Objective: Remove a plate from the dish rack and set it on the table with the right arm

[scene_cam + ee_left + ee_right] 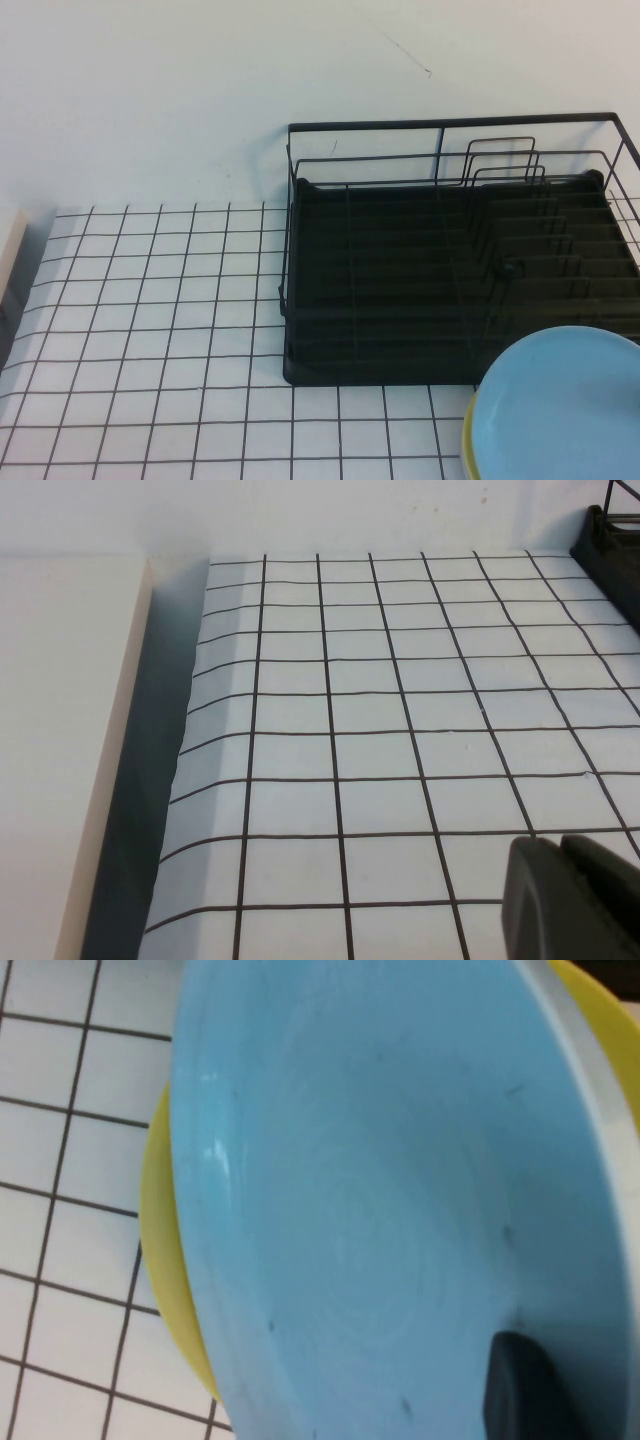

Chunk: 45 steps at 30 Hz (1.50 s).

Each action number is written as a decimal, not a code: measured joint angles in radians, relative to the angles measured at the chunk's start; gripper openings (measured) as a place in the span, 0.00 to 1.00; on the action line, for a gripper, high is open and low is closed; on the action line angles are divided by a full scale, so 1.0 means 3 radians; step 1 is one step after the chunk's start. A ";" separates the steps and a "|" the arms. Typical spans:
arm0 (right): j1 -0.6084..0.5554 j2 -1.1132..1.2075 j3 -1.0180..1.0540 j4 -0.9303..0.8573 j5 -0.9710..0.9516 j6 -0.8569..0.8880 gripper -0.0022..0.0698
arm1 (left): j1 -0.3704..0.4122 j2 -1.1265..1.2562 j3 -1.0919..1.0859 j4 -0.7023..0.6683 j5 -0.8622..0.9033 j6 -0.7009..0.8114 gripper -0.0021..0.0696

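Note:
The light-blue plate (560,410) is at the front right, in front of the empty black dish rack (400,290), over the white grid table (150,330). It overlaps a yellow plate (468,440) whose rim shows beneath it. My right gripper's tip just shows at the high view's right edge. In the right wrist view one black finger (520,1390) lies on the blue plate's inner face (380,1190) near its rim; the other finger is hidden behind the plate. My left gripper (560,845) is shut and empty, low over the table's left part (370,700).
The yellow plate's rim (165,1250) shows on both sides of the blue plate. A beige block (8,250) stands past the table's left edge, also in the left wrist view (60,760). The rack's corner (610,530) shows in the left wrist view.

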 joint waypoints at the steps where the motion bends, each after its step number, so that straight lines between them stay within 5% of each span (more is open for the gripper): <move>1: 0.0000 0.0021 0.0000 0.0000 -0.0005 0.0007 0.23 | 0.0000 0.0000 0.0000 0.0000 0.0000 0.0000 0.02; 20: 0.0000 0.0073 0.0000 -0.0494 0.0103 0.0011 0.61 | 0.0000 0.0000 0.0000 0.0000 0.0000 0.0000 0.02; 26: 0.0000 0.0073 0.0000 -0.0589 0.0097 0.0013 0.65 | 0.0000 0.0000 0.0000 0.0000 0.0000 0.0014 0.02; 31: 0.0000 0.0073 0.0000 -0.0624 0.0089 0.0013 0.52 | 0.0000 0.0000 0.0000 0.0000 0.0000 0.0014 0.02; 37: 0.0000 -0.0024 0.0000 -0.0624 0.0053 -0.0118 0.10 | 0.0000 0.0000 0.0000 0.0000 0.0000 0.0014 0.02; 45: 0.0000 -0.1243 0.0000 -0.0574 -0.0447 -0.0432 0.03 | 0.0000 0.0000 0.0000 0.0000 0.0000 0.0014 0.02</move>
